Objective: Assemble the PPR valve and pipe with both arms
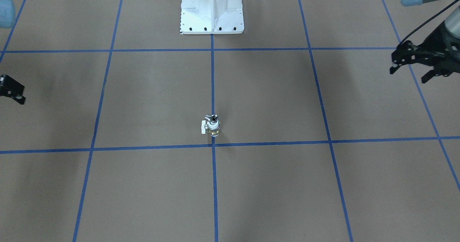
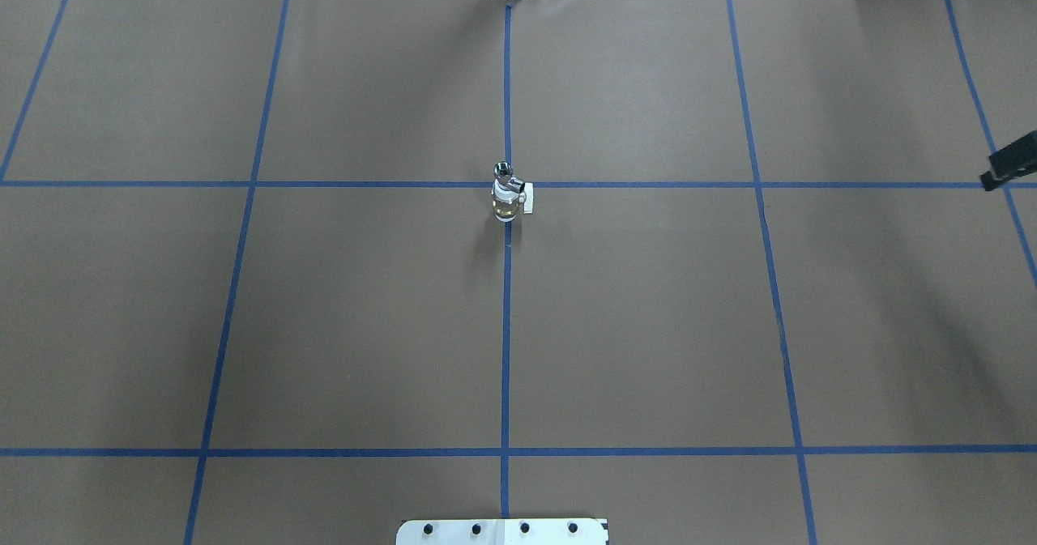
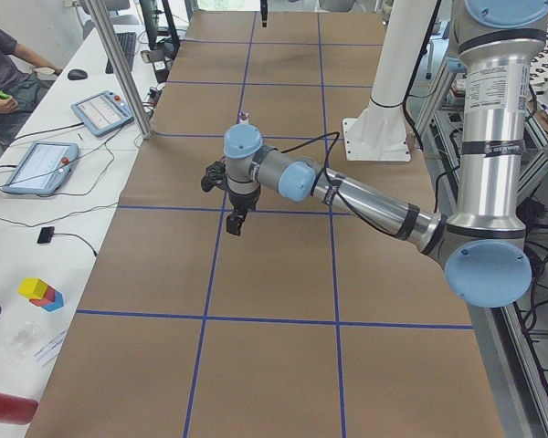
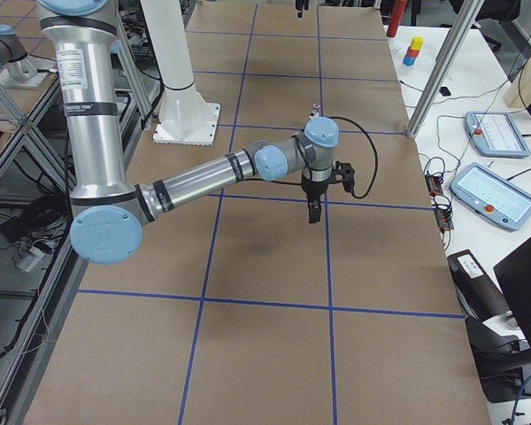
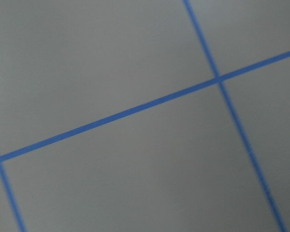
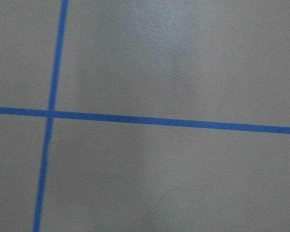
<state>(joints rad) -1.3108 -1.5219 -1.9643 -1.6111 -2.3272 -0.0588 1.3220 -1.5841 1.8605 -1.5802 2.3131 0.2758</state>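
Observation:
The PPR valve stands upright on the brown table at the centre grid line, white ends, brass middle, white handle to the side. The shiny silver pipe sits on its top end, joined to it. Both also show in the overhead view, the valve below the pipe. My left gripper hovers far off to the robot's left, open and empty. My right gripper is at the opposite table side, mostly cut off; one finger shows, and the exterior right view shows its fingers spread and empty.
The white bolted pedestal stands at the robot's side of the table. Blue tape lines grid the brown table. Tablets, cables and coloured blocks lie on the operators' bench beyond the far edge. Both wrist views show only table and tape.

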